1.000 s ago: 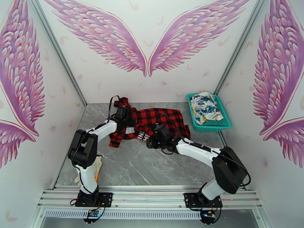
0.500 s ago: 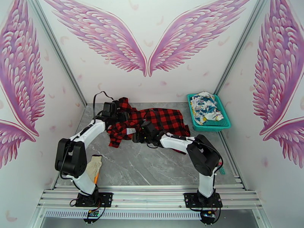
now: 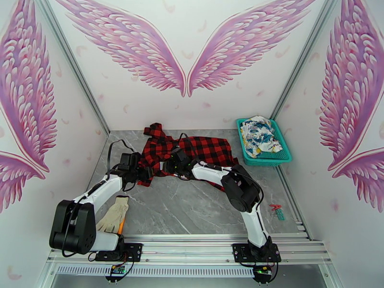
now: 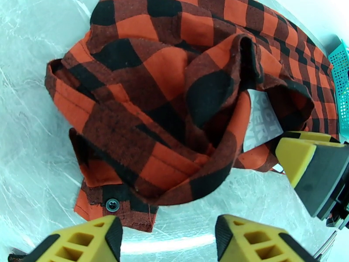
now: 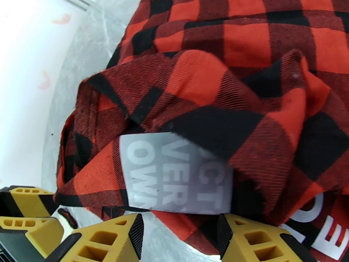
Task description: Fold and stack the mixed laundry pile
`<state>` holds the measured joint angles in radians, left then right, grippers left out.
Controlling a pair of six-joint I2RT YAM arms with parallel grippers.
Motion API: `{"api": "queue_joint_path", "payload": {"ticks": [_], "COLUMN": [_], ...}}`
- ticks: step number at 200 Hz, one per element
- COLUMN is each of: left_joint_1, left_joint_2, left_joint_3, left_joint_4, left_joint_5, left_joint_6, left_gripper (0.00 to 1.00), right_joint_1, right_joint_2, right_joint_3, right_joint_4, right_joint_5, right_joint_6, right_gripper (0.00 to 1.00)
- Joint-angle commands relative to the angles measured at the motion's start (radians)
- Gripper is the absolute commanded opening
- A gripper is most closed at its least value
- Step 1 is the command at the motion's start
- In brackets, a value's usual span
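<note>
The red-and-black checked shirt [image 3: 201,149] lies crumpled in the middle of the desk [image 3: 192,207]. The left gripper [image 4: 168,239] is at its lower left edge, jaws apart, holding nothing. The right gripper [image 5: 179,236] also has jaws apart, beside the white label [image 5: 174,180]. The white printed garment [image 3: 259,135] sits in the teal basket [image 3: 267,162], upper right.

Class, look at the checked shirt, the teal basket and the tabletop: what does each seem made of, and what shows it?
Checked shirt: woven cloth, probably brushed cotton; matte, diagonal weave lines, soft creases.
Teal basket: likely moulded plastic; stiff open mesh, even colour.
Tabletop: grey, veined, lightly glossy; stone or printed laminate, cannot tell.
</note>
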<state>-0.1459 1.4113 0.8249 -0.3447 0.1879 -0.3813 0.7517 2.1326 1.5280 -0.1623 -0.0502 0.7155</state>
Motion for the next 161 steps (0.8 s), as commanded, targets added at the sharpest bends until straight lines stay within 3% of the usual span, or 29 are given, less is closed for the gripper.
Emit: {"api": "queue_joint_path", "payload": {"ticks": [1, 48, 90, 132, 161], "left_joint_1": [0.006, 0.02, 0.026, 0.031, 0.042], "left_joint_2": [-0.019, 0.051, 0.081, 0.098, 0.103], "left_joint_3": [-0.018, 0.006, 0.028, 0.032, 0.036], "left_joint_4": [0.049, 0.097, 0.105, 0.112, 0.12], "left_joint_5": [-0.003, 0.003, 0.014, 0.026, 0.028], "left_joint_6": [-0.018, -0.021, -0.015, -0.01, -0.004], "left_gripper": [0.61, 0.57, 0.56, 0.55, 0.52], "right_joint_1": [-0.003, -0.015, -0.041, -0.058, -0.061], "right_joint_2": [-0.039, -0.047, 0.009, 0.086, 0.076], "right_joint_3": [-0.028, -0.107, -0.062, 0.051, 0.078], "right_joint_4": [-0.069, 0.064, 0.169, 0.152, 0.165], "right_joint_5": [0.103, 0.0, -0.061, -0.099, -0.127], "right_joint_6": [0.036, 0.046, 0.047, 0.035, 0.023], "right_gripper": [0.56, 0.57, 0.52, 0.41, 0.25]}}
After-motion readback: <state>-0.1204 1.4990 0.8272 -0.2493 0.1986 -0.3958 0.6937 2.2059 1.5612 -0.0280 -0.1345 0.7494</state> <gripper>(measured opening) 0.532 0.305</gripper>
